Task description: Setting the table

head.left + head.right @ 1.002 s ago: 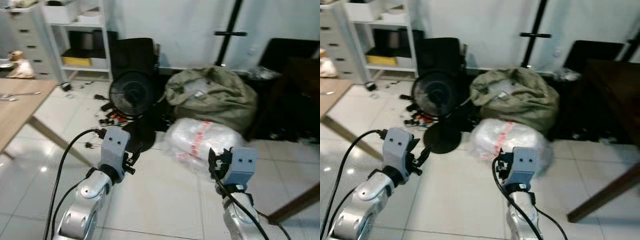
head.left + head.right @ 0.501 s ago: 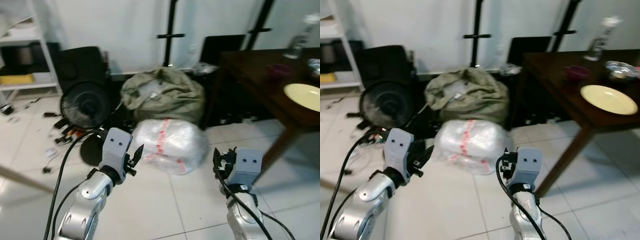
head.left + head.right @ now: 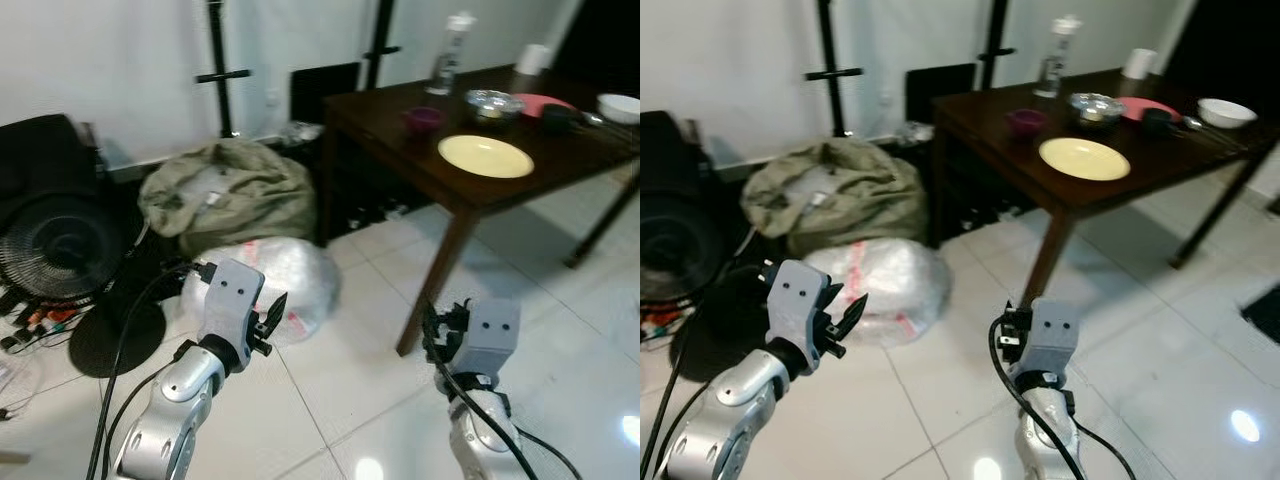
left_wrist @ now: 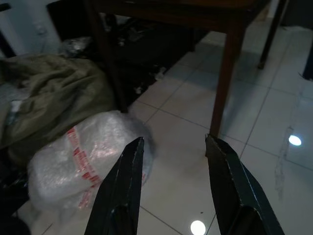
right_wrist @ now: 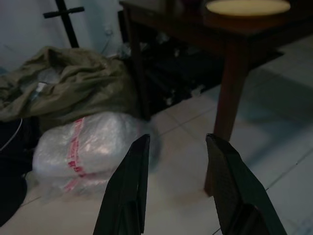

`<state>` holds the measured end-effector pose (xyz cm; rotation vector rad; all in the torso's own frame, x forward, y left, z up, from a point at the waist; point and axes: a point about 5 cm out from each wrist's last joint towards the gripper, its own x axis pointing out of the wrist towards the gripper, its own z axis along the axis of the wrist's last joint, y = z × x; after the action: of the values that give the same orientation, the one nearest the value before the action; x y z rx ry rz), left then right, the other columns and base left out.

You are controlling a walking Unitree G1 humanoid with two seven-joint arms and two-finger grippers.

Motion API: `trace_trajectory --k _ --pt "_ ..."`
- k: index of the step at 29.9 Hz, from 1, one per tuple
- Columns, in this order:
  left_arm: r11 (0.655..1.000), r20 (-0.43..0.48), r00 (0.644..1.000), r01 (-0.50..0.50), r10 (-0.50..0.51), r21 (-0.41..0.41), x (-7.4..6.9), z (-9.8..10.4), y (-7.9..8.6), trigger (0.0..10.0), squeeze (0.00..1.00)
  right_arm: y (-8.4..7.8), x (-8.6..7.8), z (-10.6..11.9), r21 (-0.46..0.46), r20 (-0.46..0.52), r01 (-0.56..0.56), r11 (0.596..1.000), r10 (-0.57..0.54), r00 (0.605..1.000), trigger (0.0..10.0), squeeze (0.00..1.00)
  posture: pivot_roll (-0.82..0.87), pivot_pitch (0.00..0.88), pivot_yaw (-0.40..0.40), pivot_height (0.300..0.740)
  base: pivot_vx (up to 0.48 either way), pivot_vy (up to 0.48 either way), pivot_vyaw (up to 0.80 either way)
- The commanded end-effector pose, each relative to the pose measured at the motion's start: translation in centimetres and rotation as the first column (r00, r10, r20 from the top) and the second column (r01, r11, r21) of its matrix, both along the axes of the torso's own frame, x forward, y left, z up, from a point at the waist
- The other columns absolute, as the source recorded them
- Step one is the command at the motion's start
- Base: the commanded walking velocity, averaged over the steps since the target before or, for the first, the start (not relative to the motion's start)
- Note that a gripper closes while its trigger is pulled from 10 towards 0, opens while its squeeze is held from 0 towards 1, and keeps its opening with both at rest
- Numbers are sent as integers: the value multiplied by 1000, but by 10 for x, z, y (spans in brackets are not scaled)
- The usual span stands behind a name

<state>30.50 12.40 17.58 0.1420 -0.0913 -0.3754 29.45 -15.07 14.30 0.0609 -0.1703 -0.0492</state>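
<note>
Far left of the frame: a black fan [image 3: 55, 250] lying on the white tiled floor [image 3: 330, 400], cables and small clutter beside it. Next to it, upper left of centre, a slumped olive-green sack [image 3: 225, 195], and just below that a clear bubble-wrap bundle with red tape [image 3: 270, 285], touching the sack's lower edge. Against the white wall behind, two black stand poles [image 3: 215, 70].

Lower left: left pincer [image 3: 272, 318] raised over the floor in front of the bundle, fingers [image 4: 122, 186] spread apart, holding nothing. Lower centre-right: right pincer [image 5: 178, 181] likewise held up over the tiles, fingers [image 5: 129, 188] spread, empty; near the corner leg of the desk.

Upper right: dark wooden desk [image 3: 400, 150], running off toward the right edge of the frame. On it, left to right: a small purple bowl [image 3: 424, 119], a clear plastic bottle [image 3: 448, 55] at the back, a pale yellow plate [image 3: 485, 155] near the front edge, a shiny metal bowl [image 3: 488, 102] behind the plate, a white roll [image 3: 534, 60] at the far back, a pink plate [image 3: 540, 103] beside a dark item too blurred to tell, and a white bowl [image 3: 618, 106] at the far right edge. All well apart from both pincers.
</note>
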Motion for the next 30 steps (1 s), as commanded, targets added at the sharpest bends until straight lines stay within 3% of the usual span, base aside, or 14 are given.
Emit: trace_trajectory --k 1,30 --pt "1000 -19 1000 7 -7 5 -1 -5 -2 10000 0 -7 -3 -7 -6 -30 22 1000 -22 999 10000 0 106 124 85 740 0 0 -800" --pt "1000 -19 1000 10 -10 5 -2 -5 -2 10000 0 -6 -2 -6 -10 -29 17 1000 -17 999 10000 0 107 119 83 740 0 0 -800"
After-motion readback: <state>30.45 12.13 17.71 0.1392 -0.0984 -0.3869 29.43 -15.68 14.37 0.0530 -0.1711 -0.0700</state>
